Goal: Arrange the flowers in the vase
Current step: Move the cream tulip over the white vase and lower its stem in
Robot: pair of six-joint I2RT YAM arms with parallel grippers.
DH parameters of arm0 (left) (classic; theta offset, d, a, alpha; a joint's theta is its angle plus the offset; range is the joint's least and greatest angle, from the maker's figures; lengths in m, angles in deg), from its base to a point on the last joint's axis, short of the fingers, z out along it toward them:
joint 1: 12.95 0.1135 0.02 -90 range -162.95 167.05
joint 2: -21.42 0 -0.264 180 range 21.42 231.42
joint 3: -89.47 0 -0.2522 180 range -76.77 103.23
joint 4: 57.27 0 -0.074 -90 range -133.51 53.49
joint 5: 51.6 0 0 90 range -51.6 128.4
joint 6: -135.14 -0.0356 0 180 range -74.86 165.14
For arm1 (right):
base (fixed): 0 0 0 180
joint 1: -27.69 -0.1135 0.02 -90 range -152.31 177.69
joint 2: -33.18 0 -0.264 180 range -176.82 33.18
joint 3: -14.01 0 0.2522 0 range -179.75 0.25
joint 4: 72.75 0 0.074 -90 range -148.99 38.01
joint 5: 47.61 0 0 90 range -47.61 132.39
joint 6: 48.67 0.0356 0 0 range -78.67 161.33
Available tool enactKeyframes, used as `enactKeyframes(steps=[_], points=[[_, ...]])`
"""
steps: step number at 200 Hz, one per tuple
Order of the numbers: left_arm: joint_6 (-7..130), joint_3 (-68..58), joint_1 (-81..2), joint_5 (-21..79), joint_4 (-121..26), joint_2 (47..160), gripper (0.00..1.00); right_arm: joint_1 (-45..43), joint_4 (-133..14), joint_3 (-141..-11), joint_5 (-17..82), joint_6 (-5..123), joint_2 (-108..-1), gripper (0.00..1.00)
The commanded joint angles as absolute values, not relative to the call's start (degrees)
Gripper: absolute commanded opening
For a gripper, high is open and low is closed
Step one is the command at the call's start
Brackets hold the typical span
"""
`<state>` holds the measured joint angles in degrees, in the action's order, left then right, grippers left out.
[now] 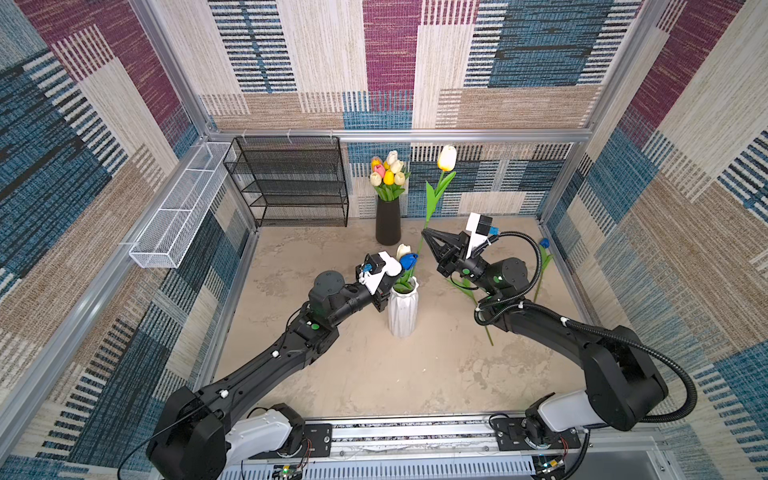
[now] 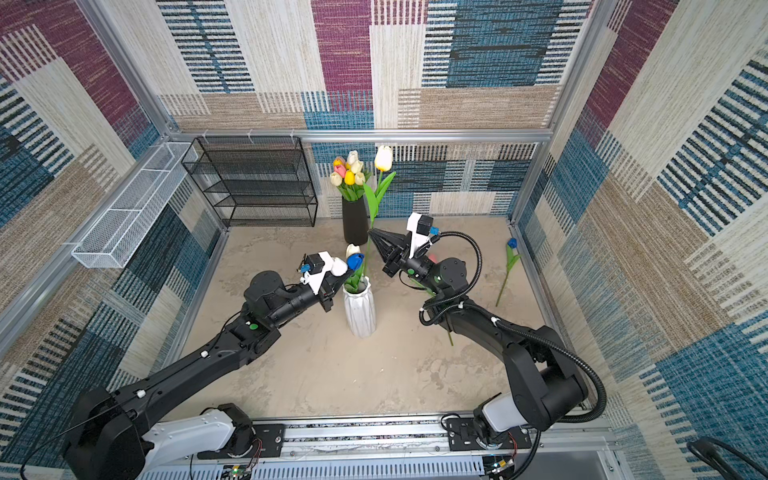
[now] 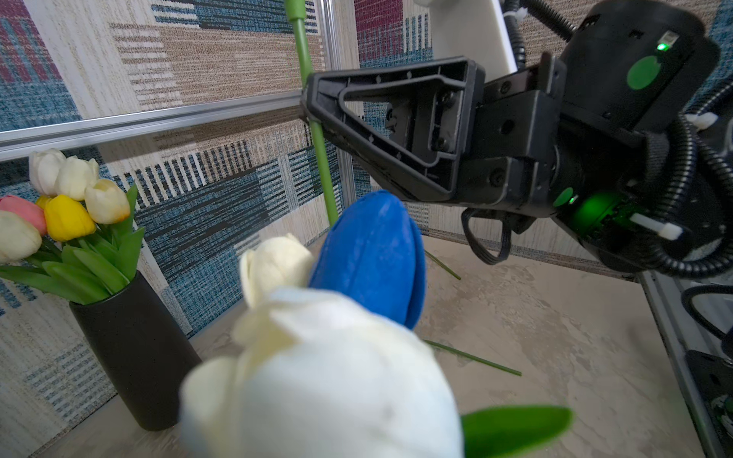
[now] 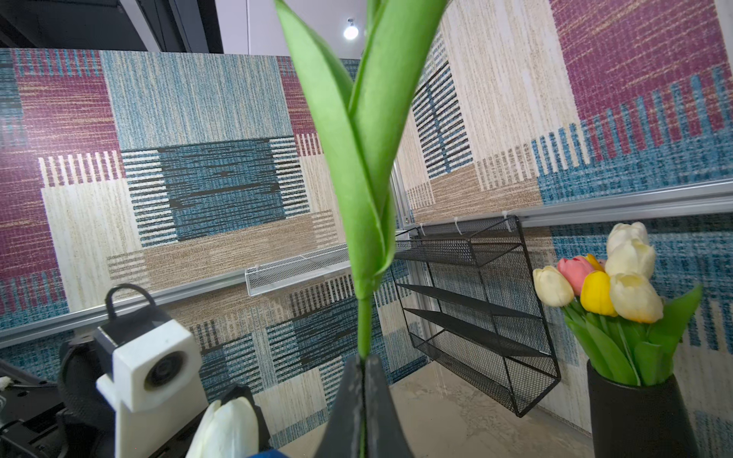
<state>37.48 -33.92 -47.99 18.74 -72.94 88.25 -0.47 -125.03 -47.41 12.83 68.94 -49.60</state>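
Note:
A white ribbed vase (image 1: 402, 309) (image 2: 359, 311) stands mid-table holding a blue tulip (image 1: 409, 261) (image 3: 373, 257) and cream tulips (image 3: 277, 265). My left gripper (image 1: 388, 293) (image 2: 338, 286) sits against the vase's neck; a blurred white tulip (image 3: 325, 376) hides its jaws in the left wrist view. My right gripper (image 1: 424, 235) (image 2: 371, 233) (image 4: 363, 366) is shut on the green stem of a cream-yellow tulip (image 1: 447, 158) (image 2: 383, 158), held upright just behind the vase. That stem runs down beside the blue head; where it ends is hidden.
A black vase (image 1: 387, 224) (image 2: 355, 224) (image 4: 642, 416) full of several tulips stands at the back. A blue tulip (image 1: 543, 243) (image 2: 511, 243) and loose stems (image 1: 469, 291) lie near the right arm. A black wire rack (image 1: 291, 183) and a white mesh basket (image 1: 178, 212) hang on the walls.

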Motion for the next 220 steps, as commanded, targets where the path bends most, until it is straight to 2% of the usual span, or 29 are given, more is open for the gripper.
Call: enactKeyframes(steps=[1, 104, 182, 206, 220], points=[[36.08, -34.14, -48.02, 19.53, -75.39, 88.12, 0.09, -0.62, -126.47, -47.12, 11.65, 69.71, -48.38, 0.00], [36.17, -34.41, -48.01, 19.60, -75.37, 87.69, 0.09, -1.71, -131.26, -42.27, 9.57, 68.78, -49.65, 0.00], [36.08, -35.59, -47.99, 20.20, -76.44, 87.37, 0.09, -2.80, -132.18, -35.30, 6.41, 62.03, -49.65, 0.03], [36.17, -36.00, -47.99, 20.36, -77.00, 87.51, 0.09, -2.90, -128.63, -33.85, 8.38, 60.00, -48.75, 0.09], [36.17, -36.01, -48.02, 20.30, -76.82, 87.60, 0.09, -2.90, -124.74, -33.85, 10.78, 58.96, -47.58, 0.20]])
